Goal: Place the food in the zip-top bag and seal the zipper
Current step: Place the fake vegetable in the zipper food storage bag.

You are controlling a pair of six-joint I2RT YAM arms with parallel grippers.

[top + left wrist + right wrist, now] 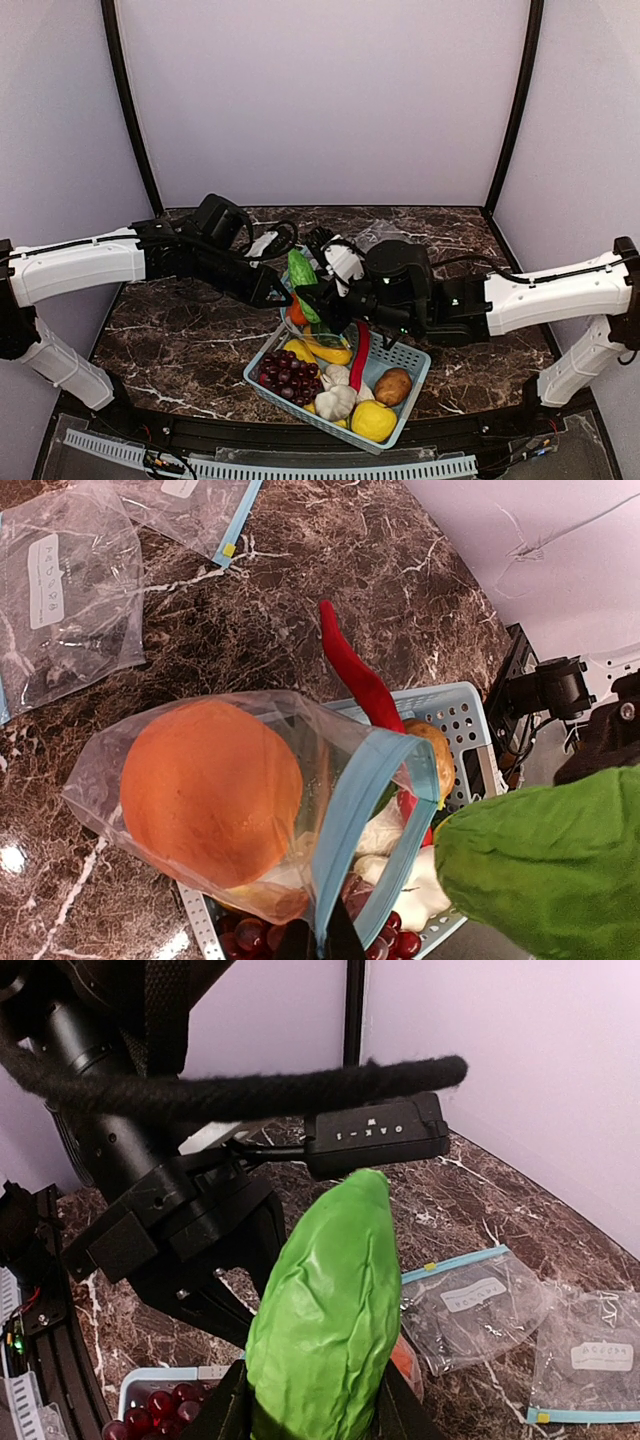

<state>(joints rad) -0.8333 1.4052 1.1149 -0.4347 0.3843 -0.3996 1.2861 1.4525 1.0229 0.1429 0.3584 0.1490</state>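
Two arms meet over the middle of the marble table (190, 335). From the left, the left pincer (320, 945) is pressed tight on the blue zipper (345, 810) of the clear bag (100, 780), pinching that strip at its near end; the bag hangs above the basket's (460, 720) far left corner, mouth gaping in a blue loop toward the right. The orange (210, 790) sits inside the bag, filling its closed end. Just right of the mouth is the green gourd (545, 870); whether it touches the strip I cannot tell. The right pincer (315, 1415) has the gourd's middle pinched between its two fingers; the gourd rises above them, long axis across the pincer, its narrow tip pointing away. From above, the gourd stands nearly upright, tip leaning toward the back wall. Below lie purple grapes (287, 372) and a red chili (360, 345) in the basket; two spare bags (480, 1300) lie flat on the table.
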